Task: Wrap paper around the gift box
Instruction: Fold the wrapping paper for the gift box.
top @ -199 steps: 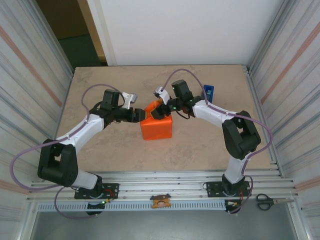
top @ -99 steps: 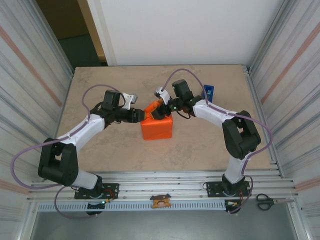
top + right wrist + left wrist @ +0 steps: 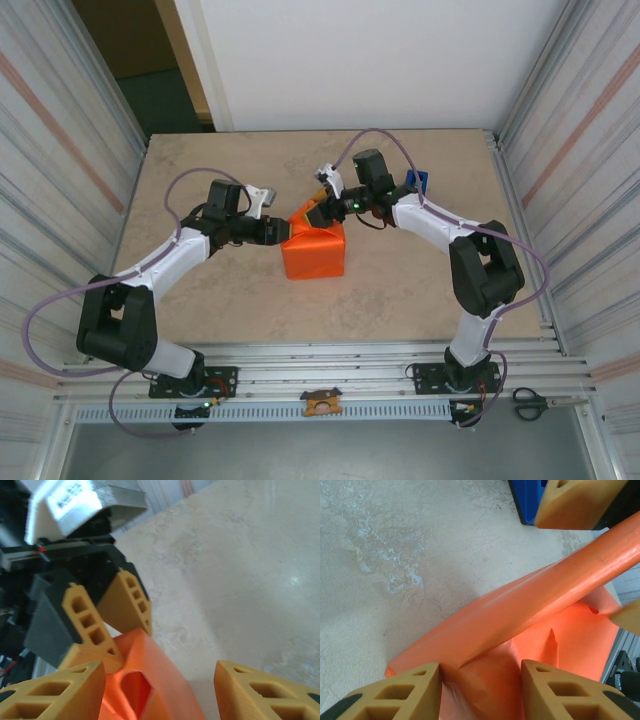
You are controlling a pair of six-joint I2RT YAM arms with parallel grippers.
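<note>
The paper (image 3: pixel 315 255) is a light orange sheet folded into a boxy bundle in the middle of the table; the gift box is hidden inside it. My left gripper (image 3: pixel 284 231) is at the bundle's far left corner. In the left wrist view it (image 3: pixel 480 667) is shut on a bunched fold of the paper (image 3: pixel 520 610). My right gripper (image 3: pixel 318 213) hovers over the bundle's far edge. In its own view it (image 3: pixel 160 672) stands open astride the paper's ridge (image 3: pixel 160 685), facing the left gripper (image 3: pixel 131 642) pinching that ridge.
A blue tape dispenser (image 3: pixel 418 181) stands behind the right arm, also at the top of the left wrist view (image 3: pixel 527 500). Scissors (image 3: pixel 530 403) lie off the table at the front right. Metal walls close both sides.
My right arm has risen slightly, and its jaws have narrowed. My left jaws have closed in on the paper fold; that arm has stayed put.
</note>
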